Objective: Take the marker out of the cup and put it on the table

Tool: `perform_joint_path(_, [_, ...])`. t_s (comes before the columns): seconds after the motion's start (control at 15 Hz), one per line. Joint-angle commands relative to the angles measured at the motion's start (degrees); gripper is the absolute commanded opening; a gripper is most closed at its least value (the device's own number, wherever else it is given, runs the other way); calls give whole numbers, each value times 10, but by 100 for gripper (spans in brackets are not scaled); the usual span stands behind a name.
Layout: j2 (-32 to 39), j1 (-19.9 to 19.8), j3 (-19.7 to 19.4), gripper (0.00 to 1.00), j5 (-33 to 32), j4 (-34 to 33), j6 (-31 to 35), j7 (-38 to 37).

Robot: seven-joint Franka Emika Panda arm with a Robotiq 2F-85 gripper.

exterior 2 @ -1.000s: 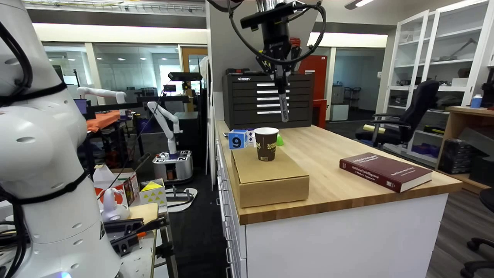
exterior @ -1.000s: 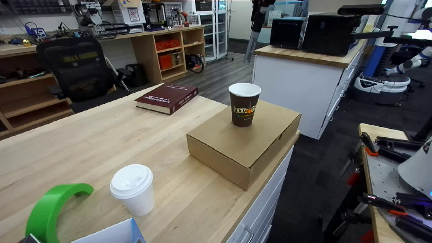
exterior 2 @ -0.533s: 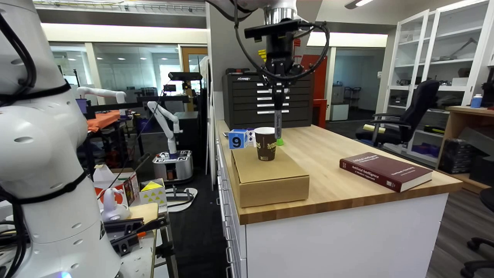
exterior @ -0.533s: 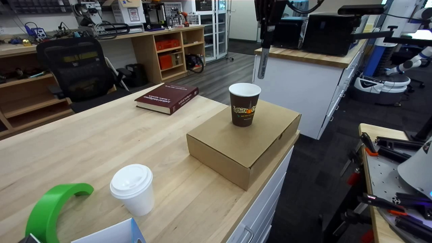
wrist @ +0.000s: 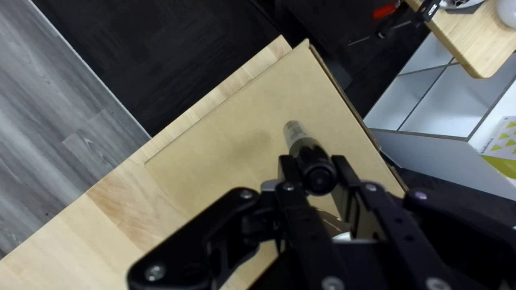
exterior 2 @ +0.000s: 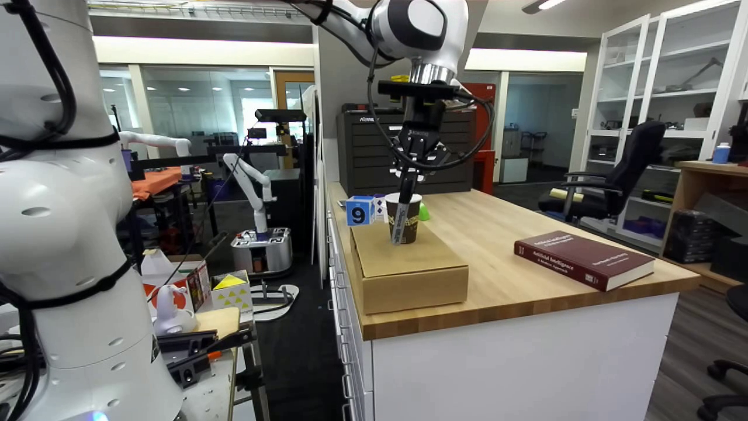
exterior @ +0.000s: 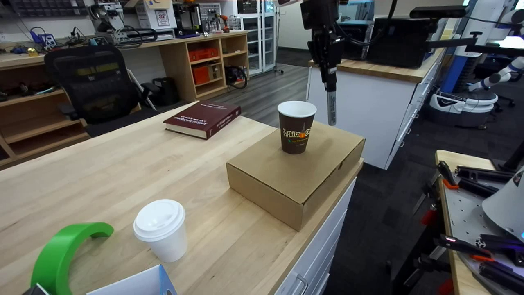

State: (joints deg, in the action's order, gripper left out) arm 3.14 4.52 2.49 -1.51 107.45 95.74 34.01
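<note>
My gripper (exterior: 330, 85) is shut on the marker (exterior: 332, 108), a slim stick with a grey lower body and dark upper end. It holds the marker pointing down, slightly tilted. In an exterior view the gripper (exterior 2: 404, 196) holds the marker (exterior 2: 400, 223) in front of the cup. The wrist view shows the marker (wrist: 296, 135) between the fingertips (wrist: 313, 163), over the cardboard box. The brown cup (exterior: 297, 131) with its white rim stands upright on the box; it also shows in an exterior view (exterior 2: 412, 222). The marker is outside the cup. The pale wood table (exterior: 196, 180) lies under the box.
The flat cardboard box (exterior: 266, 172) sits at the table's corner. A maroon book (exterior: 202, 119) lies on the table. A white-lidded cup (exterior: 161, 231) and a green arch (exterior: 55, 256) stand farther along it. A blue cube (exterior 2: 360, 210) is behind the box.
My gripper has come down with the marker in it, from high above the cup to beside it just above the box. The cup and box have not moved.
</note>
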Motion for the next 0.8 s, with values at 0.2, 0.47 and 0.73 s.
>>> perform_joint_path(0.2, [85,-6,17,7,23,-75,-90,14])
perform_joint_path(0.47, [132,-10,24,7,20,-112,-106,12])
perform_joint_path(0.73, [162,-13,25,10,20,-144,-122,9])
